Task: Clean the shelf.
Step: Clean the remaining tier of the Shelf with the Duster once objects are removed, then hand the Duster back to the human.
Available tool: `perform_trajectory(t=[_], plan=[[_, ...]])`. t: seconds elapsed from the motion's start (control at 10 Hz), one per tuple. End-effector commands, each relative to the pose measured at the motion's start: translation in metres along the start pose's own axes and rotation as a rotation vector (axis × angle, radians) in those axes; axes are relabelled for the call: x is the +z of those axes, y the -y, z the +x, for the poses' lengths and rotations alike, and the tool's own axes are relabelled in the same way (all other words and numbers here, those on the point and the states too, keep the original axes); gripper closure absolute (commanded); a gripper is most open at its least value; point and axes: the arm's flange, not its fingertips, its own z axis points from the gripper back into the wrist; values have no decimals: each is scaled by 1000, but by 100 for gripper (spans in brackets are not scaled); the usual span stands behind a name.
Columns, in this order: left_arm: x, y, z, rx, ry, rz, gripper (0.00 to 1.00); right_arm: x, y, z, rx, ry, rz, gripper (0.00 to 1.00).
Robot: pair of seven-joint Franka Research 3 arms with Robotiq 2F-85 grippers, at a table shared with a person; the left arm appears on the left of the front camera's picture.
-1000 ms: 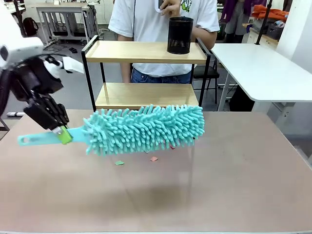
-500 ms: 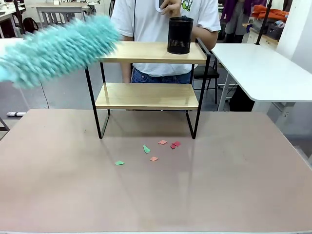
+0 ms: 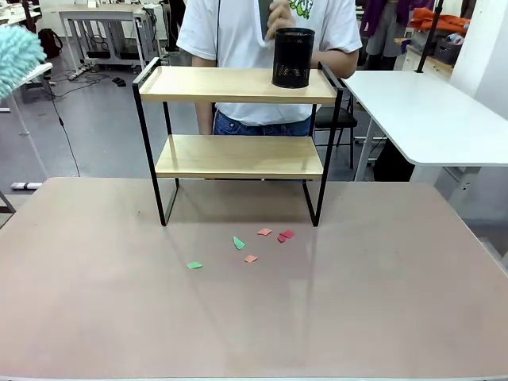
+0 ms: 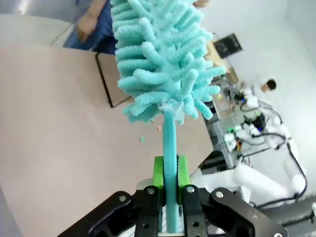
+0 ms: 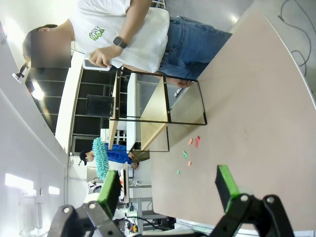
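**One cup (image 3: 293, 57) on the shelf (image 3: 238, 156), scraps (image 3: 239, 243) in front**

The shelf was stood at the far side of the table (image 3: 381, 302), with a person (image 3: 238, 32) close behind it. The black mesh cup was set on the top board, toward its right end. Several paper scraps were strewn just before the shelf's feet. The duster (image 4: 158, 59) was clamped by its handle between the left gripper's (image 4: 170, 170) pads and held well off to the left. The right gripper (image 5: 168, 183) was spread wide, with nothing held.

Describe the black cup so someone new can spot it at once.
At the far side of the brown table stands a two-tier shelf, wooden boards in a black frame. The cup stands upright near the right end of its top board. It is a black cylinder, the one thing on either board; the scraps lie on the table in front.
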Motion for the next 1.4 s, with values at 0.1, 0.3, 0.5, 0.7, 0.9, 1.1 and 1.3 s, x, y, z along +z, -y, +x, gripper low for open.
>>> perform_trajectory(t=[0.1,0.3,0.5,0.7,0.9,1.1,1.3], plan=[[-45,-48,4,186,-42,-54,88,-1,-1,2,24,10,26,0],[-61,-74,0,230,-128,-69,88,-1,-1,2,24,10,26,0],[-85,-85,0,196,-270,-88,88,-1,-1,2,24,10,26,0],[-75,-86,-10,231,-139,-55,88,-1,-1,2,24,10,26,0],[-75,-86,-10,231,-139,-55,88,-1,-1,2,24,10,26,0],[-75,-86,-10,231,-139,-55,88,-1,-1,2,24,10,26,0],[-75,-86,-10,231,-139,-55,88,-1,-1,2,24,10,26,0]])
